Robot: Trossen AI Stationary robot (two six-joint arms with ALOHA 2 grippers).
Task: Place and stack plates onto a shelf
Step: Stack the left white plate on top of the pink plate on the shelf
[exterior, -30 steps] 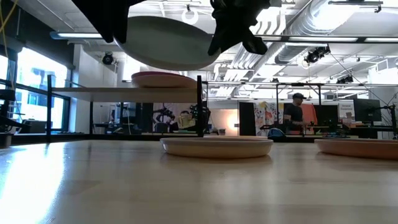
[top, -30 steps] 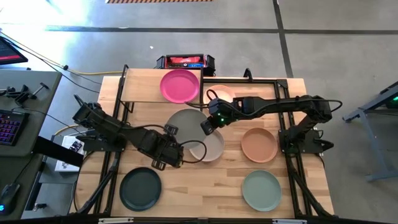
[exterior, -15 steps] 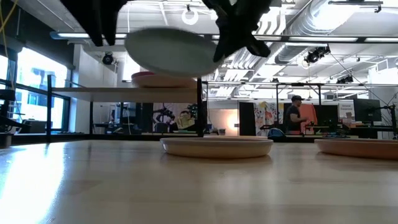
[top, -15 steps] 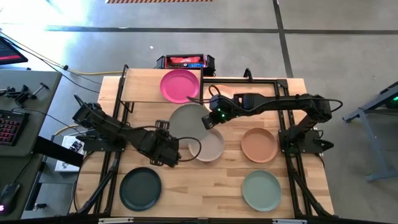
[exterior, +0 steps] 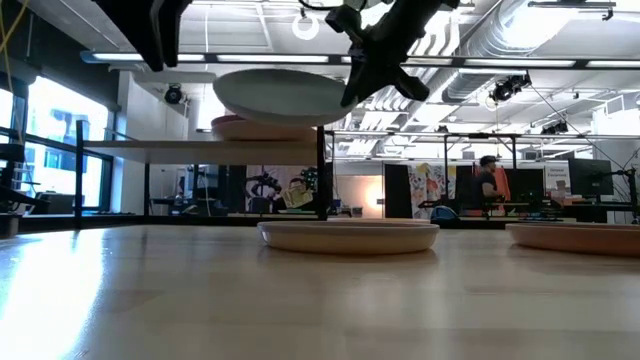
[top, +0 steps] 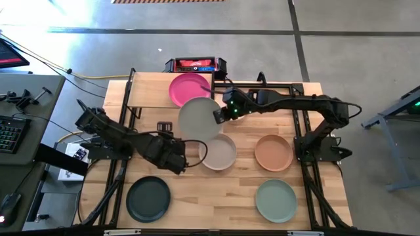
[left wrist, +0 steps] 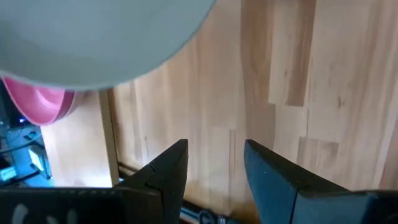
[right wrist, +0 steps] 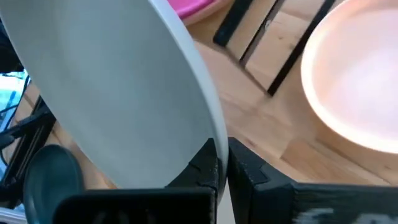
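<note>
Nearest the table's front edge lie a round matte dark green plate (top: 148,198) and a sage green plate (top: 276,200). Beyond them, near the beige plate (top: 218,152), the left gripper (top: 163,128) hangs with fingers spread and empty. Past the beige plate, the right gripper (top: 218,116) pinches the rim of a round grey plate (top: 199,118), held above the table just before the small light-wood shelf (top: 149,98), where the magenta plate (top: 188,88) rests.

No words or numbers can be read anywhere in these pictures. The red and black box (top: 195,65) behind the counter has some white marks on top, but they are too small to read.
</note>
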